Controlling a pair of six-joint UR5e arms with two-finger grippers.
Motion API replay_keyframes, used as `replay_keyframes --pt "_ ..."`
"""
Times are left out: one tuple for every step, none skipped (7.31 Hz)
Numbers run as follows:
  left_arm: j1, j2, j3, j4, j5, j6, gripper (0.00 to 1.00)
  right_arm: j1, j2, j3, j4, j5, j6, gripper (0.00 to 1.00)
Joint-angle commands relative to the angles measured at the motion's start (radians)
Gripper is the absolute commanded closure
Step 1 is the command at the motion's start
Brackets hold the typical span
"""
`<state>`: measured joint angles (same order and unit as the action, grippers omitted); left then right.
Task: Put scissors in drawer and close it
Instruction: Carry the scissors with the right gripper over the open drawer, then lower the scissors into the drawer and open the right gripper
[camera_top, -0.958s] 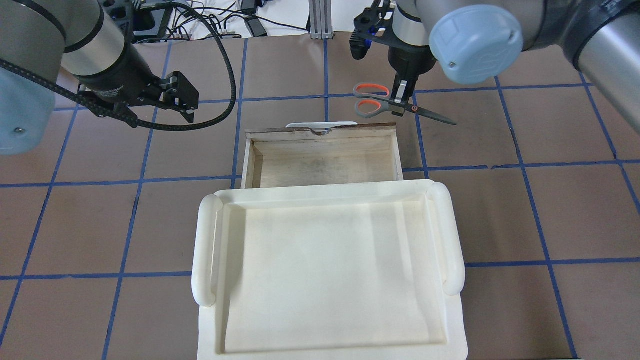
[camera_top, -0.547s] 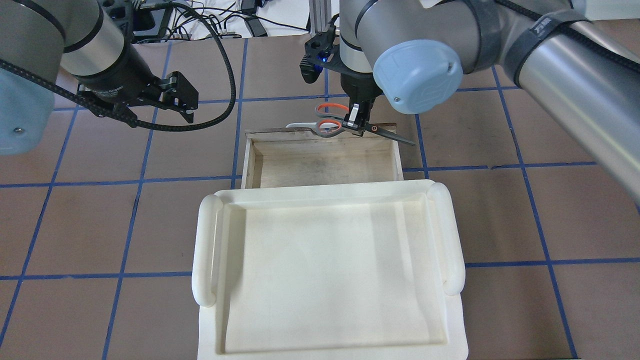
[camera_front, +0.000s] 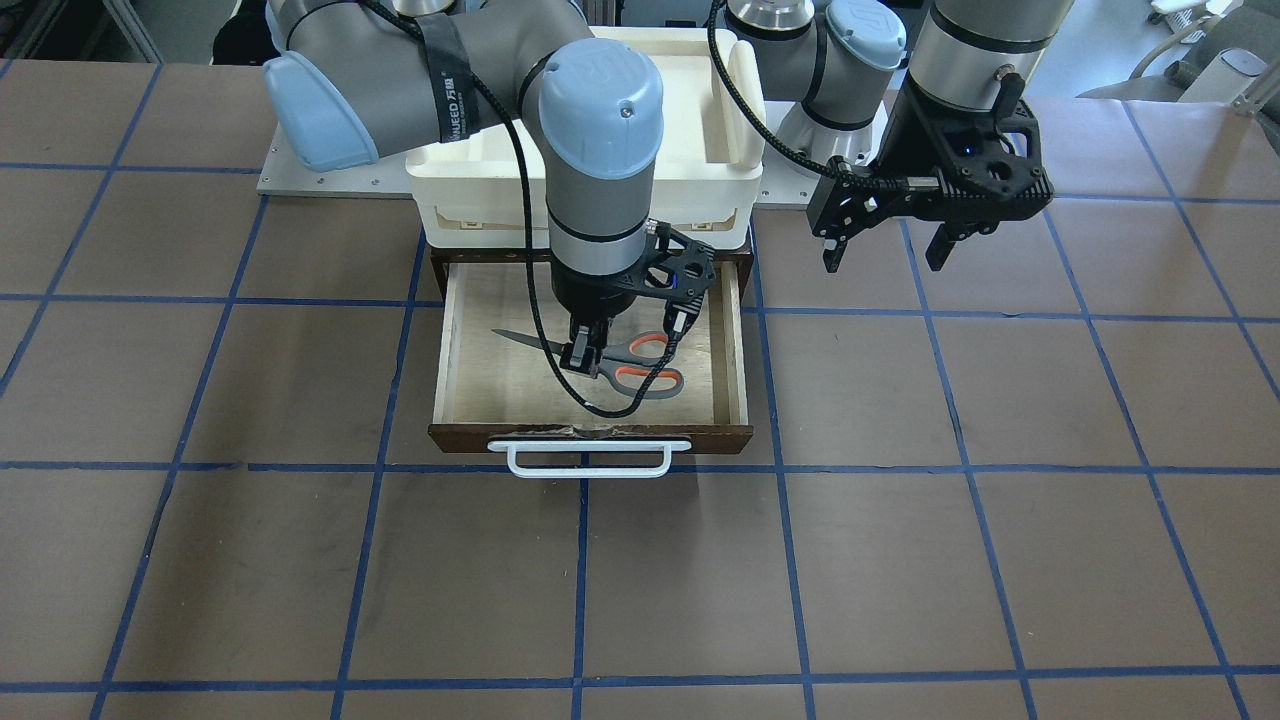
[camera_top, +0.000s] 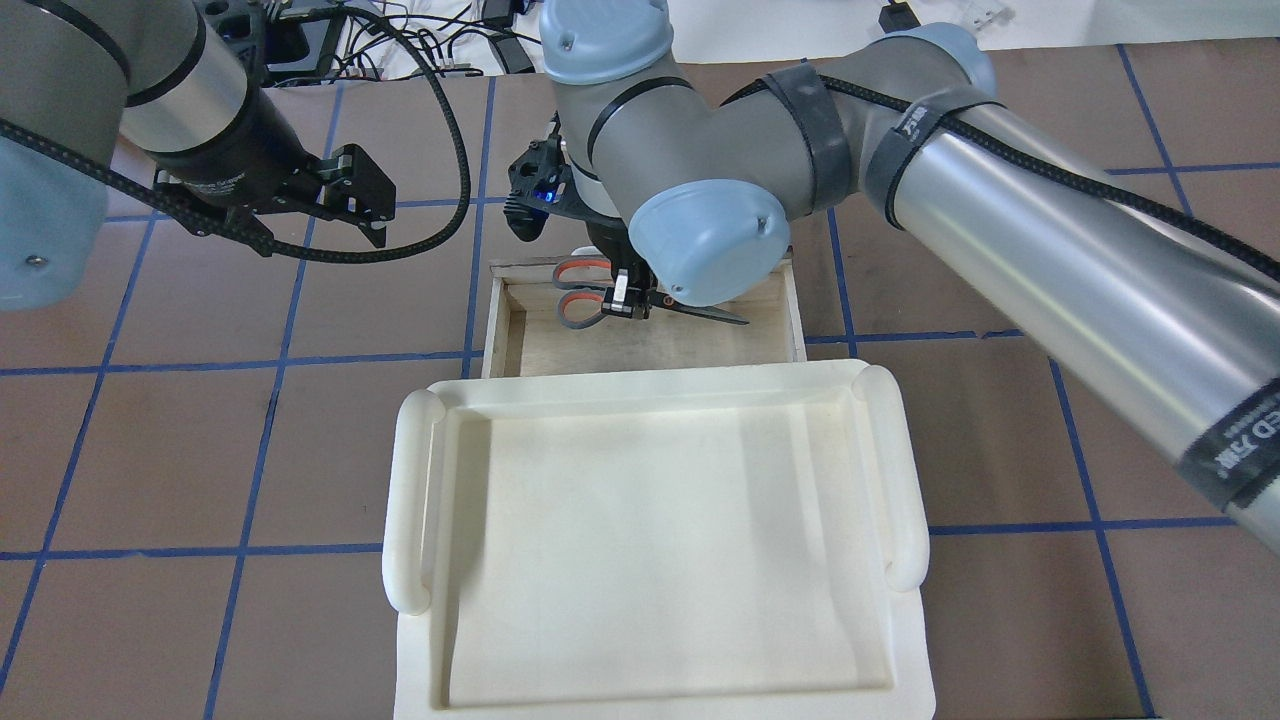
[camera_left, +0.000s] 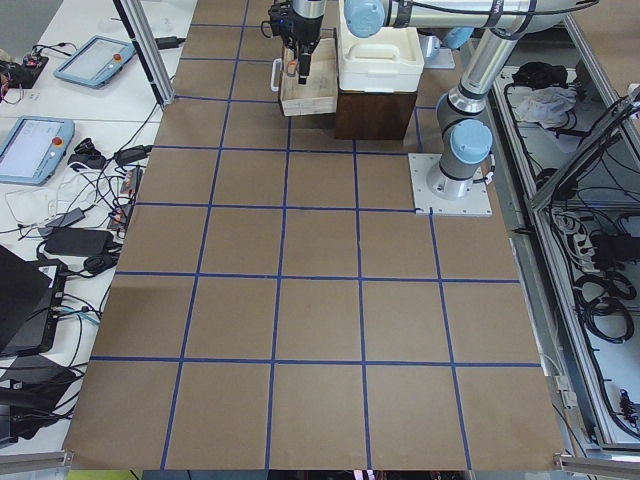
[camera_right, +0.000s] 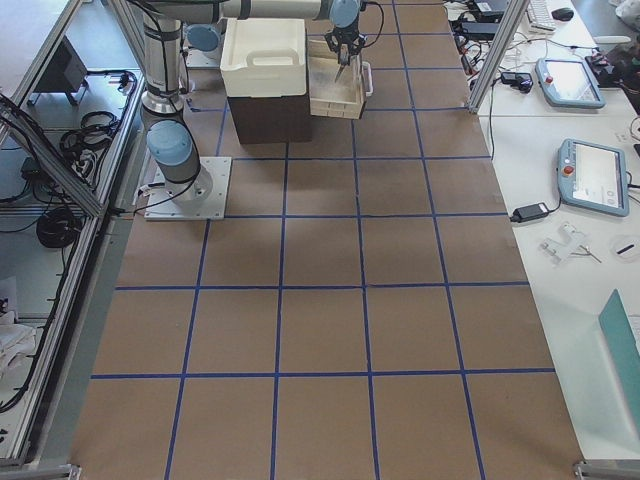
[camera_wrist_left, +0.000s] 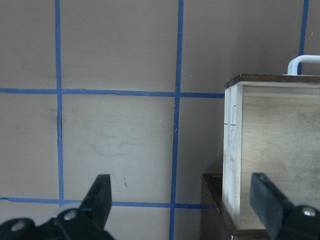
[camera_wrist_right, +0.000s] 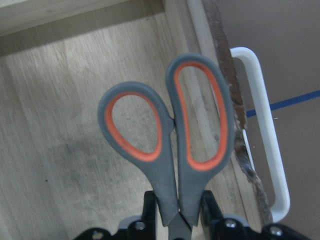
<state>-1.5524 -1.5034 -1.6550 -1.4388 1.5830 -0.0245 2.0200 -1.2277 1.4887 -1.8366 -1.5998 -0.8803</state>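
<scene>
The scissors (camera_front: 640, 368), with dark blades and grey loops lined in orange-red, hang in my right gripper (camera_front: 583, 355), which is shut on them near the pivot. They are held level inside the outline of the open drawer (camera_front: 480, 340), low over its plywood floor; whether they touch it I cannot tell. They also show in the overhead view (camera_top: 580, 290) and the right wrist view (camera_wrist_right: 170, 135). The loops lie near the drawer's dark front and white bar handle (camera_front: 588, 458). My left gripper (camera_front: 885, 258) is open and empty, above the table beside the drawer.
A white plastic tub (camera_top: 410, 500) sits on top of the dark brown case (camera_left: 375, 115) behind the drawer. The brown table surface carries a blue tape grid. Cables and tablets lie beyond the table's far edge.
My right arm has carried the scissors from above the table beyond the drawer's front, over the front edge, to inside the drawer's outline. The left arm has not moved.
</scene>
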Motion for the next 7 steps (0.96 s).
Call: replay_keyframes --pt "0.000 0.000 0.000 -0.002 0.000 -0.003 0.00 0.014 0.014 0.027 -0.023 -0.003 -0.060 1.00" --pt "0.000 0.000 0.000 -0.002 0.000 -0.002 0.00 0.014 0.014 0.051 -0.039 -0.003 -0.109 1.00" --pt "0.000 -0.001 0.000 -0.002 0.000 0.000 0.00 0.014 0.013 0.074 -0.050 -0.003 -0.114 1.00" --pt "0.000 -0.001 0.000 -0.002 0.000 -0.003 0.00 0.016 0.010 0.078 -0.049 -0.003 -0.124 1.00" --pt "-0.001 -0.001 0.000 0.000 0.000 -0.005 0.00 0.016 0.016 0.084 -0.050 -0.002 -0.144 1.00" --pt "-0.002 -0.001 0.000 -0.002 0.000 -0.005 0.00 0.016 0.017 0.084 -0.050 0.000 -0.147 1.00" --pt "-0.003 -0.001 0.000 -0.003 0.000 -0.005 0.00 0.016 0.019 0.087 -0.050 0.009 -0.129 1.00"
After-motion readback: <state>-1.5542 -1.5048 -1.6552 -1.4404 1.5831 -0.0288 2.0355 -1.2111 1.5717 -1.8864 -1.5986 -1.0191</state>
